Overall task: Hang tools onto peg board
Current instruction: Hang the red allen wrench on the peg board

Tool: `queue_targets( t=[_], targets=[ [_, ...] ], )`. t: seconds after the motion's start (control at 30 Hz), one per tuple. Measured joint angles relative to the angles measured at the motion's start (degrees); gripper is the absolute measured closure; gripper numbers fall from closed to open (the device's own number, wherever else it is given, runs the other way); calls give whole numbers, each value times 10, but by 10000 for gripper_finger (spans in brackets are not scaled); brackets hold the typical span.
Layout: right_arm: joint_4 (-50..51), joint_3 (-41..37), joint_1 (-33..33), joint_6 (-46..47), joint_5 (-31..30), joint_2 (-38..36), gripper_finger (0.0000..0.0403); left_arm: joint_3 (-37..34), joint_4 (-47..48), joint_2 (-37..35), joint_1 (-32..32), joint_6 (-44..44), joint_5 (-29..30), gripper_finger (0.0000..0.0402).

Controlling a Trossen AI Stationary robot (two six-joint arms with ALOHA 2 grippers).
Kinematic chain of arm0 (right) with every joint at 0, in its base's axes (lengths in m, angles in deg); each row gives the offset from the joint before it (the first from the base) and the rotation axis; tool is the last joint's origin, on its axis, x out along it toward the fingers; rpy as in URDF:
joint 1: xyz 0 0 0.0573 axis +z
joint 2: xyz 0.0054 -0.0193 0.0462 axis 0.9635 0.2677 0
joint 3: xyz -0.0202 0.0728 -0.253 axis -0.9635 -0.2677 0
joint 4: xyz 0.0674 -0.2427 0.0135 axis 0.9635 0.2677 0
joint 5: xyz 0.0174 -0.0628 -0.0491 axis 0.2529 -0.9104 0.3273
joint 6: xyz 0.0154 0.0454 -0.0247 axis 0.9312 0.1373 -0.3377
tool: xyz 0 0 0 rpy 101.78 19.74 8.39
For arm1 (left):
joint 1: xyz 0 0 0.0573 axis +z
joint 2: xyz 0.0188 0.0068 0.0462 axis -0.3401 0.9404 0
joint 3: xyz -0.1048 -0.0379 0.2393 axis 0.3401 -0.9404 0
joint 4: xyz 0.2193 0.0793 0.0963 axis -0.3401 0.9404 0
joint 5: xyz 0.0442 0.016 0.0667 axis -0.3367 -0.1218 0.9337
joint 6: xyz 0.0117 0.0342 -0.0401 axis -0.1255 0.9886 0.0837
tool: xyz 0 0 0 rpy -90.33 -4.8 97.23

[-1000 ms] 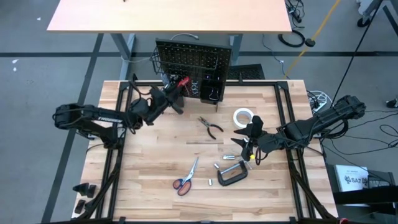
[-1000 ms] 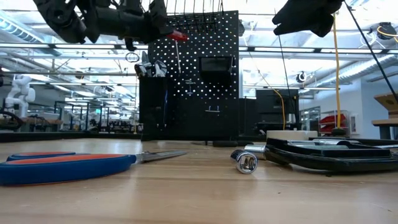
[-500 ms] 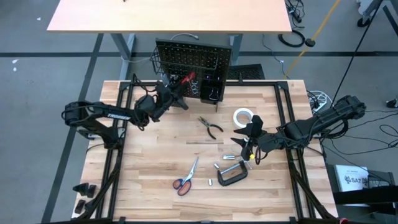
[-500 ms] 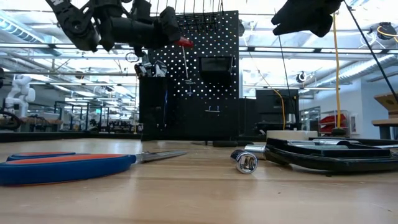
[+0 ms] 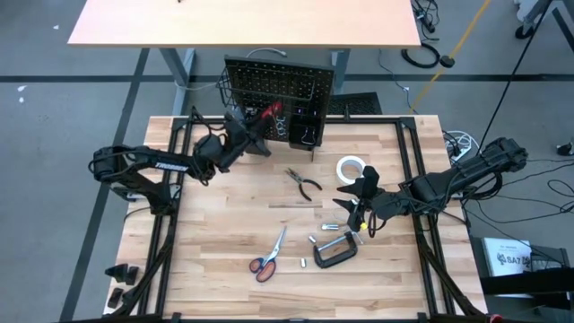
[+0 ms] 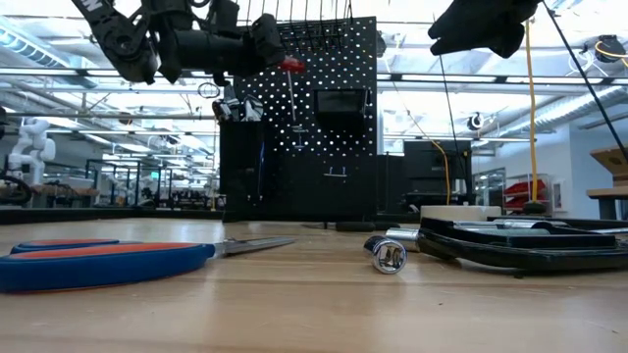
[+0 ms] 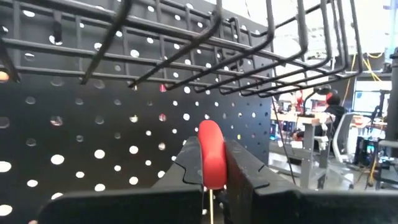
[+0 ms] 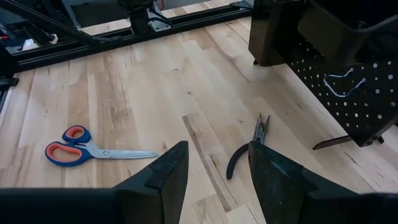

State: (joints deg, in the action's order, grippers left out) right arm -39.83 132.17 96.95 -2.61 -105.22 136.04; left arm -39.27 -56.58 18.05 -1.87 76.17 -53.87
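1. The left end effector (image 5: 254, 132) is up at the peg board (image 5: 278, 85), at 12 o'clock on the surface (image 5: 224, 224). Its fingers (image 7: 249, 171) are closed on the red screwdriver (image 7: 211, 154), whose handle sits between them with the thin shaft hanging down in front of the board's holes (seen in the low view).
2. The right end effector (image 5: 352, 199) hovers above the surface at about 3 o'clock, fingers partly apart with nothing between them.
3. The white tape roll (image 5: 351, 169) lies at 2 o'clock, just beside the right end effector.
4. The dark-handled pliers (image 5: 304, 182) lie near the centre, between the two arms.
5. The orange-handled scissors (image 5: 267, 257) lie at 6 o'clock, blades pointing toward the centre.
6. The black C-clamp (image 5: 334, 250) lies at 5 o'clock, near small silver pieces that are too small to tell apart.
7. Black bins (image 5: 303, 130) sit along the peg board's lower edge.
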Motion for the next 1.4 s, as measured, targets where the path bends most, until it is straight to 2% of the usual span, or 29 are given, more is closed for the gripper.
queue_targets(
  t=[0.2,0.7,1.4],
  targets=[
    [-1,0,0,-1,0,0,243,0,-13,4,0,5,0,379],
    [-4,0,0,-5,0,0,243,2,-75,67,14,17,1,379],
    [-4,0,0,-7,0,0,243,3,-82,95,14,39,1,379]
  ],
)
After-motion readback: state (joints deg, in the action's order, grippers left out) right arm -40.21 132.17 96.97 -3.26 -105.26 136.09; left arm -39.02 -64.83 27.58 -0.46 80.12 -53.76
